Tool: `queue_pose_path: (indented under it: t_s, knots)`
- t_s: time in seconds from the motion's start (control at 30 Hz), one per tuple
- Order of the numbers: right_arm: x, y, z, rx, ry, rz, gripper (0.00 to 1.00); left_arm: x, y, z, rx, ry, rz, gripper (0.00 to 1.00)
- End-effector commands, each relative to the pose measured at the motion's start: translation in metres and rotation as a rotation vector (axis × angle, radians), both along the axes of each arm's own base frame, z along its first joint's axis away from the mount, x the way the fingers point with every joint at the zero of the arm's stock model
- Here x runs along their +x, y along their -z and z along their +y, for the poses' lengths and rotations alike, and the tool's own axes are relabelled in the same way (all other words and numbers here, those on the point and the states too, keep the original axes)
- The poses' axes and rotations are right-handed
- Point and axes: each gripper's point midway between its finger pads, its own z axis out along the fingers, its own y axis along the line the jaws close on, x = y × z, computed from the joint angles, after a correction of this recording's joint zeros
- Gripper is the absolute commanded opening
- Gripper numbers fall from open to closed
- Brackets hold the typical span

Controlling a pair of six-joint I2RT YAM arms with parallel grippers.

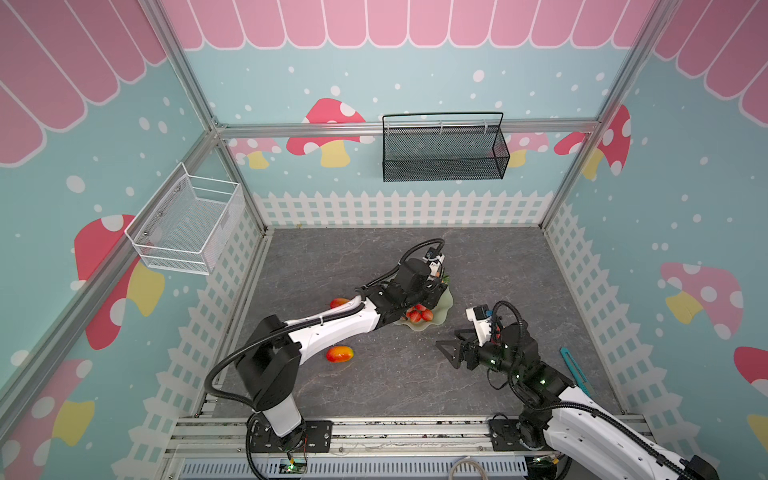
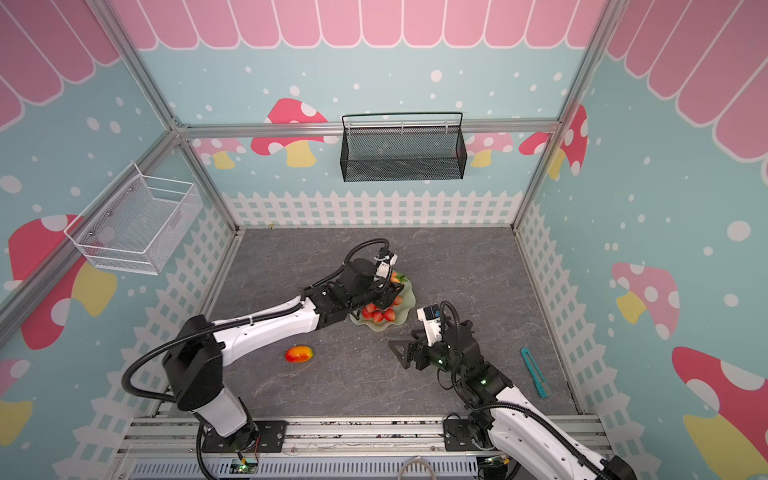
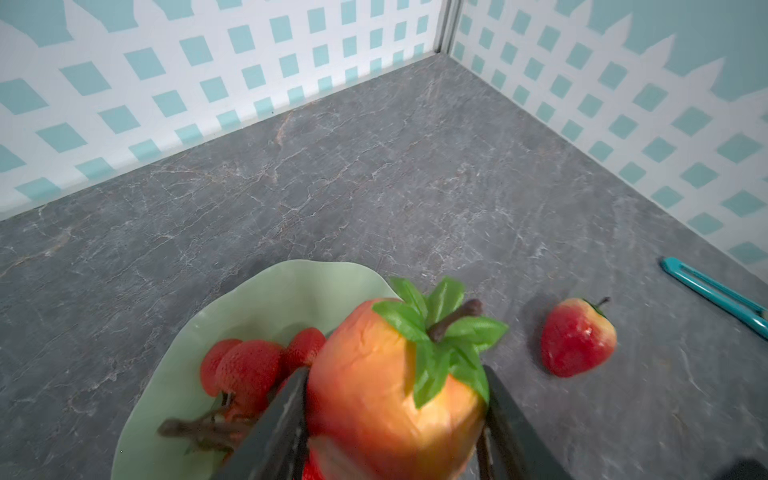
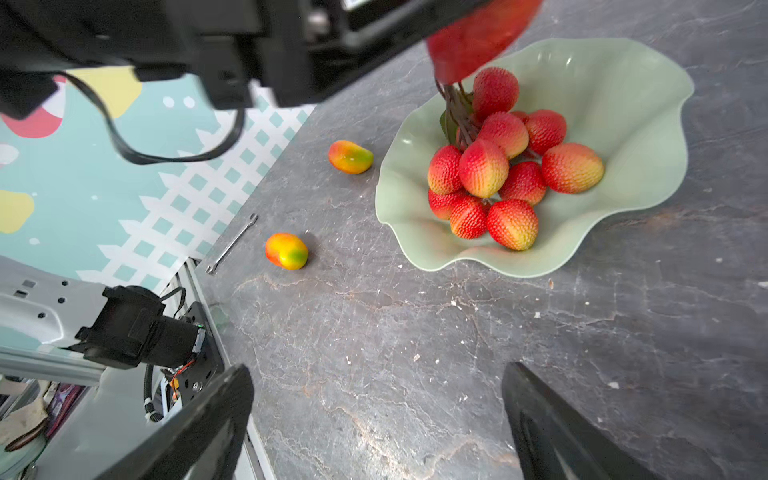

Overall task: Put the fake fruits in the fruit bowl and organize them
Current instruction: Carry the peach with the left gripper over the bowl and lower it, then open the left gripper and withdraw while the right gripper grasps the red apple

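Note:
My left gripper [image 3: 395,374] is shut on a big orange-red fruit [image 3: 386,399] with green leaves, held above the far side of the pale green fruit bowl [image 3: 257,291]. A bunch of small red fruits [image 4: 498,166] on a dark stem lies inside the bowl [image 1: 442,316]. A strawberry [image 3: 577,336] lies on the table beside the bowl. Two mangoes [image 4: 350,156] [image 4: 286,250] rest on the table left of the bowl; in a top view one [image 1: 340,354] shows whole. My right gripper [image 1: 451,347] is open over bare table, right of the bowl.
A teal tool [image 1: 575,372] lies near the right wall. A small metal wrench [image 4: 230,245] sits at the table's left edge. A black mesh basket [image 1: 444,149] hangs on the back wall and a white wire basket [image 1: 187,226] on the left wall.

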Motion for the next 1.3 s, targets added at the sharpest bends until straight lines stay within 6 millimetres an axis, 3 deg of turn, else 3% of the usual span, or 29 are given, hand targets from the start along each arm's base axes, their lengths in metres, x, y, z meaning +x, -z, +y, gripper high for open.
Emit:
queue_pose_path:
  t_s: [0.0, 0.27, 0.5, 0.67, 0.83, 1.0, 1.17, 1.27]
  knots:
    - [0.021, -0.022, -0.008, -0.018, 0.092, -0.049, 0.97, 0.022, 0.013, 0.001, 0.062, -0.056, -0.010, 0.42]
    - [0.046, -0.043, -0.018, -0.027, 0.141, -0.094, 0.97, 0.045, 0.052, -0.006, 0.076, -0.084, 0.036, 0.42]
    - [0.040, -0.040, -0.030, -0.004, 0.158, -0.104, 0.97, 0.061, 0.073, -0.012, 0.033, -0.089, 0.048, 0.43]
    - [0.039, -0.032, -0.043, 0.002, 0.202, -0.091, 0.97, 0.063, 0.082, -0.013, 0.014, -0.096, 0.081, 0.50]
    - [0.048, -0.005, -0.062, -0.012, 0.316, 0.041, 0.97, 0.061, 0.070, -0.011, -0.018, -0.087, 0.054, 0.64]
    - [0.054, 0.017, -0.100, -0.035, 0.569, 0.161, 0.97, 0.053, 0.046, -0.006, -0.049, -0.068, 0.008, 0.71]
    - [0.049, 0.020, -0.136, -0.090, 0.779, 0.247, 0.97, 0.044, 0.030, 0.001, -0.066, -0.056, -0.012, 0.73]
    - [0.040, 0.020, -0.151, -0.098, 0.870, 0.296, 0.97, 0.022, 0.015, 0.003, -0.114, 0.002, -0.010, 0.73]
